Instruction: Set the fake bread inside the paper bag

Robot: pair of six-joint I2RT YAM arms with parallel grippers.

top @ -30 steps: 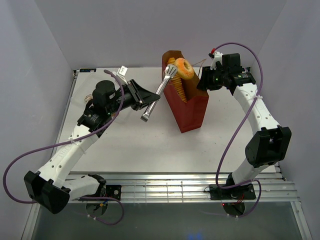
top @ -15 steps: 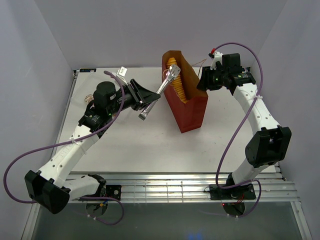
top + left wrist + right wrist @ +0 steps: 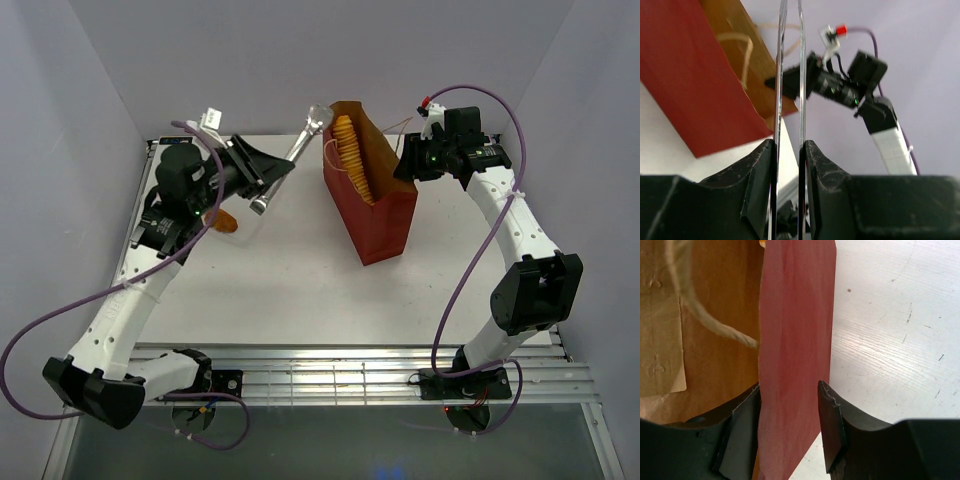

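The dark-red paper bag (image 3: 375,210) stands upright at the table's middle back, and the long ridged loaf (image 3: 349,155) stands inside it. A small brown pastry (image 3: 226,222) lies on the table under my left arm. My left gripper (image 3: 277,172) is shut on the metal tongs (image 3: 300,150). Their empty tips point up beside the bag's left rim. In the left wrist view my fingers (image 3: 762,165) squeeze the two tong arms (image 3: 801,75), with the bag (image 3: 690,85) at the left. My right gripper (image 3: 408,166) stands open astride the bag's right wall (image 3: 792,340), one finger inside and one outside. The doughnut is hidden.
The white table (image 3: 300,290) is bounded by grey walls at left, back and right. A slotted metal rail (image 3: 350,375) runs along its near edge. The bag's tan string handle (image 3: 695,315) hangs inside the bag.
The tongs held the doughnut over the bag's mouth. It dropped out of sight into the bag. My left arm then drew back left and up with empty tongs, uncovering the small brown pastry.
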